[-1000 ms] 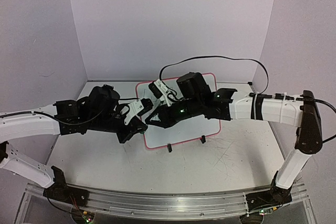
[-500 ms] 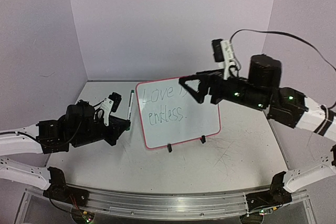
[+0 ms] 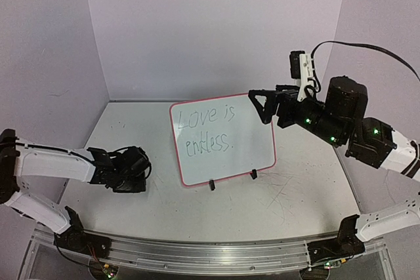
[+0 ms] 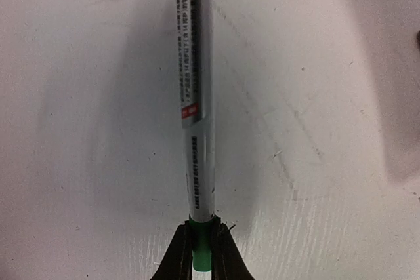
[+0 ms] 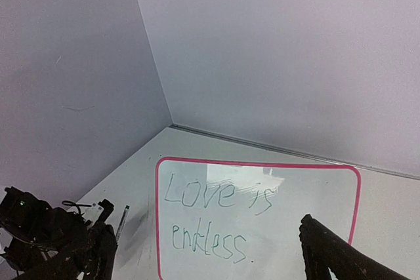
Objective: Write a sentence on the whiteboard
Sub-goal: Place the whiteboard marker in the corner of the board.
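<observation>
Whiteboard point(image 3: 244, 155) stands upright mid-tabletop point(image 3: 197, 218) on its two black clip feet point(image 3: 211, 185), tilted back a bit, pink-red frame all in view. Sentence point(image 3: 209, 130) is on the upper left part of the board in thin green hand, two lines: "Love is" over "endless." The rest of the board is bare white.

L gripper point(image 3: 136, 174) is low over the tabletop, well left of the board and apart from it. Wrist view: L gripper point(image 4: 202, 235) is closed on the green end of a marker point(image 4: 195, 96), w/ fingers point(image 4: 180, 260) pinching it from both sides. The silver barrel w/ small print and a red label runs straight away from the fingers, just over the scuffed tabletop. Can't tell if the barrel touches it.

R gripper point(image 3: 261, 104) is raised at the board's upper right corner, pointing left. It is open and holds nothing. Its wrist cam looks down on the whiteboard point(image 5: 302, 195) from above; the sentence point(image 5: 216, 218) reads clearly there. One dark finger point(image 5: 328, 254) shows at lower right, in front of the board. The marker point(image 5: 121, 220) shows by the L arm point(image 5: 33, 224) at lower left.
</observation>
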`<act>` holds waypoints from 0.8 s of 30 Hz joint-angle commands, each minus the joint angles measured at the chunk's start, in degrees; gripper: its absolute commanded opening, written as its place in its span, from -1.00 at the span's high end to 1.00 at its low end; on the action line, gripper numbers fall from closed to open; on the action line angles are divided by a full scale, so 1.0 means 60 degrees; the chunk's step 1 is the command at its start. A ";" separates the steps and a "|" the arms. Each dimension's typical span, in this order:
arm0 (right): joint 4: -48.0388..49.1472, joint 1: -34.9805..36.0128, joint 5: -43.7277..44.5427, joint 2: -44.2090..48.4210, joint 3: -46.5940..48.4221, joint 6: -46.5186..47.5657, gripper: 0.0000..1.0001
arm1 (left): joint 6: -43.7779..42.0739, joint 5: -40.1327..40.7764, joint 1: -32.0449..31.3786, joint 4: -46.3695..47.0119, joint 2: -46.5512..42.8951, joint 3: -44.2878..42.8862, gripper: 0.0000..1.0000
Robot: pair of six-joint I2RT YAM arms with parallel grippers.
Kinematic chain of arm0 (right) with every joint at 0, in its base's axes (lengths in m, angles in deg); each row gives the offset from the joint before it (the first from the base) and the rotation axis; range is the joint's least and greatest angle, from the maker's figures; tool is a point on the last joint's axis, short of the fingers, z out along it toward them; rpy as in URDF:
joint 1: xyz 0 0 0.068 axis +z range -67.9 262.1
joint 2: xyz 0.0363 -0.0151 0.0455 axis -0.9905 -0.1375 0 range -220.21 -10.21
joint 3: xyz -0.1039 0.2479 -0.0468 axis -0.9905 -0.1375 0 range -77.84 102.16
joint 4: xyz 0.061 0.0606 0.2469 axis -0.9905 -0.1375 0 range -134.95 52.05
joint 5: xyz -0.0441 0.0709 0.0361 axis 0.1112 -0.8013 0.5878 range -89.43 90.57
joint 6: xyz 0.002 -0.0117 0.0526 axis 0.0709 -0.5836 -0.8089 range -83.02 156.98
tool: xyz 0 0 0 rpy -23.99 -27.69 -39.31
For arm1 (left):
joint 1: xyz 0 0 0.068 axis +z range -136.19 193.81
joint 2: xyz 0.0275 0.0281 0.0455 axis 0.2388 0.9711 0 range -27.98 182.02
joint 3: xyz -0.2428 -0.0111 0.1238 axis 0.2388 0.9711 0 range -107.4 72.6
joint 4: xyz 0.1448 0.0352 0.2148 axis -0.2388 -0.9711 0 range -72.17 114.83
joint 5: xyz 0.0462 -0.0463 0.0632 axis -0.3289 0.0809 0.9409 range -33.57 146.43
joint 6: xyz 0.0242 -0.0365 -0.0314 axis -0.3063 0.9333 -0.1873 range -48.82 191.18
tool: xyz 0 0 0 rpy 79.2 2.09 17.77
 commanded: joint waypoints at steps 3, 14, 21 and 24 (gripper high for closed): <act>0.0017 -0.0004 0.0451 0.0600 -0.0171 0.0173 -0.97 | -0.0414 -0.0994 0.0237 -0.0054 0.1296 -0.0849 1.00; -0.0680 0.0004 0.2083 0.1428 -0.0011 0.0487 -0.97 | -0.0761 -0.0627 0.0315 -0.0224 0.0568 -0.1019 0.18; -0.1102 0.0000 0.3502 0.2013 0.0881 0.1488 -0.96 | -0.2277 0.0751 0.0329 -0.0948 -0.2531 -0.3124 -0.38; -0.1099 0.0000 0.3921 0.2216 0.1300 0.2139 -0.96 | -0.4172 0.0848 0.0329 -0.0296 -0.3399 -0.4719 -0.67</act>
